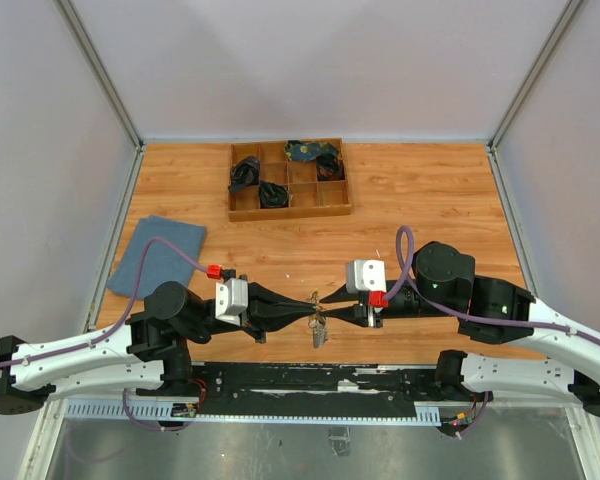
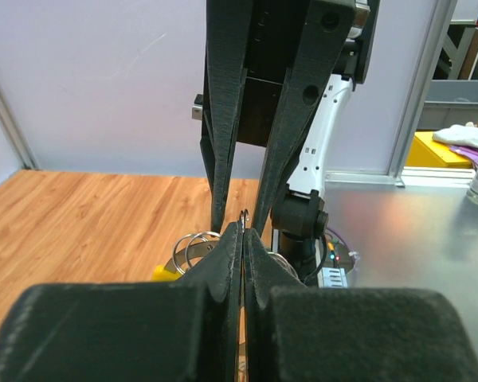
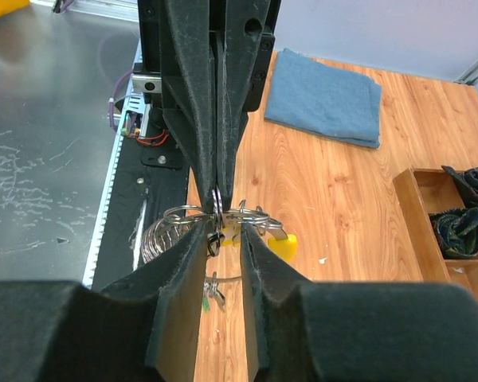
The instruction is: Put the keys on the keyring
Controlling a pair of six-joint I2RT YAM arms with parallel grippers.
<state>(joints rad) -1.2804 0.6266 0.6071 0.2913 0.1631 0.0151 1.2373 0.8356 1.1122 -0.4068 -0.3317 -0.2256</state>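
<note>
Pale walls (image 1: 310, 60) close in a wooden table (image 1: 420, 200). A compartmented wooden tray (image 1: 289, 211) with dark bundles in some of its cells sits by the far edge, and a folded blue cloth (image 1: 157, 256) lies at the left side. Both are well apart from where I work.

My two arms meet tip to tip above the near middle of the table. My left end effector (image 1: 308, 303) is pressed fully together, and my left wrist camera shows a thin edge of metal loop standing up from the seam between its pads. That is the keyring (image 3: 247, 215), clamped at the very tip. From my right wrist camera the same pinch shows head-on, with the wire loops spreading out to either side just below the closed left tips.

My right end effector (image 3: 223, 231) stands a little apart, with a narrow gap between its pads. The keyring's loops lie across the mouth of that gap — I cannot tell whether either pad touches the wire. The short yellow piece (image 3: 284, 243) hangs just to the right of my right finger, on the table side.

The keys (image 1: 320, 332) dangle in a small silvery bunch directly beneath the meeting point — clear of both end effectors' pads, over the table top, a little in from its near edge.
</note>
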